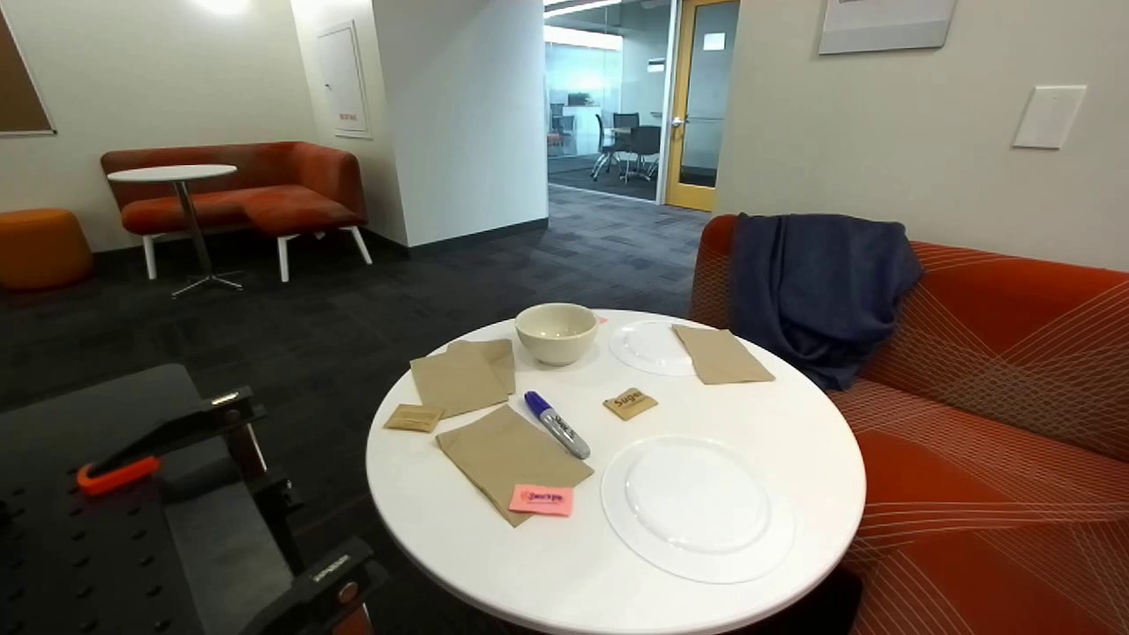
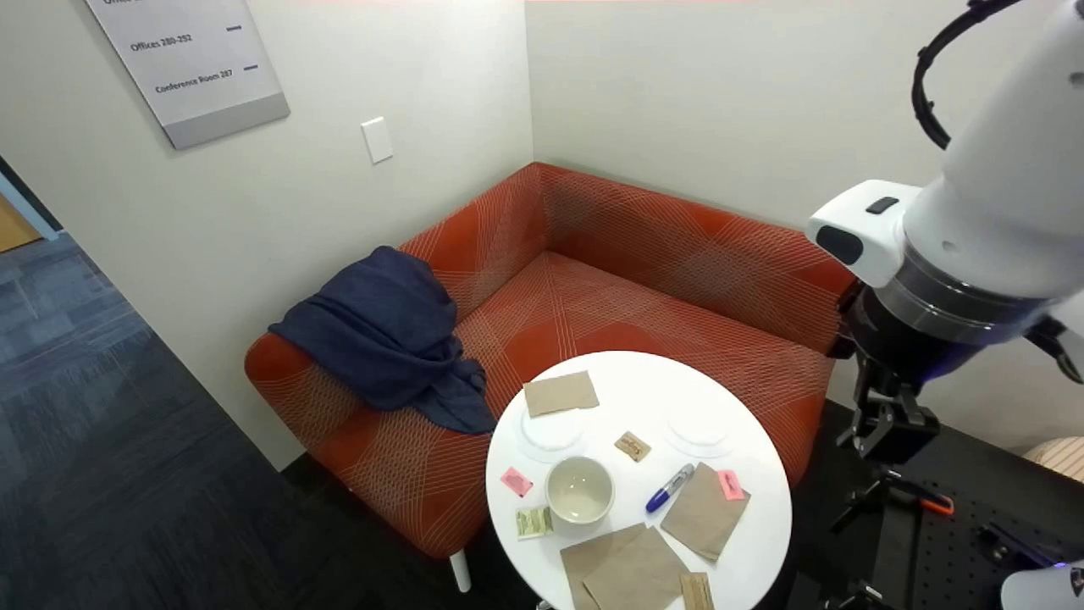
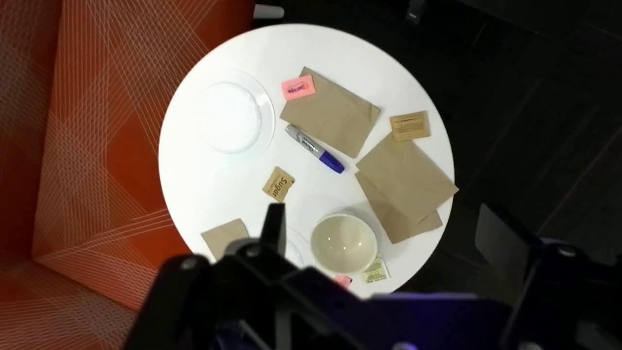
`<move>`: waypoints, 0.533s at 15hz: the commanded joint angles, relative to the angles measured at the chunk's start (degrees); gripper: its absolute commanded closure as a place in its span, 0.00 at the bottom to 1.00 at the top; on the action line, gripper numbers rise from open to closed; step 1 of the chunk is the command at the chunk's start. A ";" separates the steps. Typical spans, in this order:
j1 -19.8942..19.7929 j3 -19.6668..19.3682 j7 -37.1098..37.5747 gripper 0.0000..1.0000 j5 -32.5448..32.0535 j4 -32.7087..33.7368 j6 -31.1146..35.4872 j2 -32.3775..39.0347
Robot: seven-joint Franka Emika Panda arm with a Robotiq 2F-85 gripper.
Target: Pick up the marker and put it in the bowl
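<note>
In an exterior view, your sign hangs on the wall, far left of the bowl. Less far left of the bowl, a dark blue cloth drapes over the sofa, whose seat runs on behind the bowl. Your counter is round and white, with the bowl standing upright on it. Just left of the bowl you have a pink packet and, nearer the camera, a green packet; you cannot tell whether the green one touches the bowl. Just beyond the bowl, a little to its left, sits a plate, partly covered by a napkin. On the bowl's near right lie two overlapping napkins. Right of the bowl comes a sugar packet, then your marker, flat on the counter, its blue cap end nearer the bowl, its silver end pointing away. Farther right of the bowl you find a brown packet, a second plate, and another napkin with a second pink packet lying partly on it. Well right of the bowl hangs your arm. Its tool is well apart from the bowl; in the wrist view, you see its fingers standing wide apart.
</note>
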 commanded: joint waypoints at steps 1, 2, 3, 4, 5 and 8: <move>0.75 -4.52 -6.60 0.00 0.24 -2.18 6.74 2.52; 0.77 -5.80 -9.13 0.00 0.61 -2.58 8.44 3.83; 0.71 -6.80 -11.41 0.00 0.66 -2.82 9.88 5.22; 0.57 -7.77 -13.61 0.00 0.62 -3.12 11.36 6.66; 0.40 -8.54 -15.37 0.00 0.71 -2.94 12.32 8.72; 0.37 -10.74 -22.57 0.00 1.40 -3.11 16.42 13.97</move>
